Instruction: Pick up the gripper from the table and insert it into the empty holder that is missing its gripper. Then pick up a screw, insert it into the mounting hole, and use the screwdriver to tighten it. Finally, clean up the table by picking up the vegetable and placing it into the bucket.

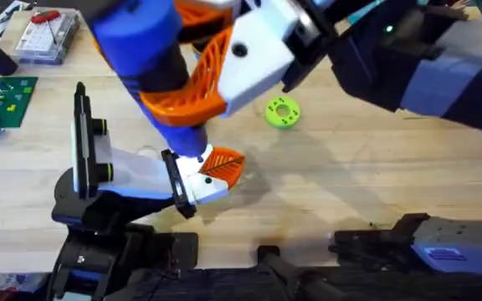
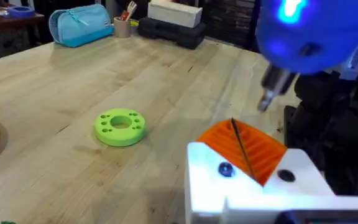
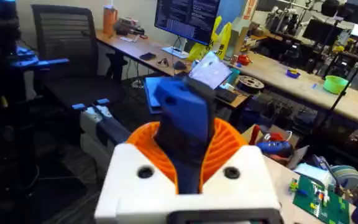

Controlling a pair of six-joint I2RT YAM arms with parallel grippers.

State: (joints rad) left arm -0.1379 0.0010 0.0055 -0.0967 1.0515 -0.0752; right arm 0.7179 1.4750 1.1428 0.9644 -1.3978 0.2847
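Overhead view of a light wooden table (image 1: 341, 192). The right gripper (image 1: 224, 63), white with orange ribbed pads, sits large near the top centre, at about 12 o'clock, clamped around the thick blue screwdriver (image 1: 153, 63). The screwdriver slants down toward 6 o'clock, its tapered tip ending at the left gripper (image 1: 216, 171), just left of centre. That gripper shows white fingers with an orange pad (image 1: 224, 165); it is shut.

In the left wrist view, the screwdriver's metal bit (image 2: 271, 93) hangs just above and apart from the orange pad, and a small blue screw head (image 2: 226, 169) sits in the white finger.

A lime-green ring with holes (image 1: 282, 112) lies on the table at about 1 o'clock from the left gripper, apart from it.

A clear parts box (image 1: 48, 35) sits at 10 o'clock.
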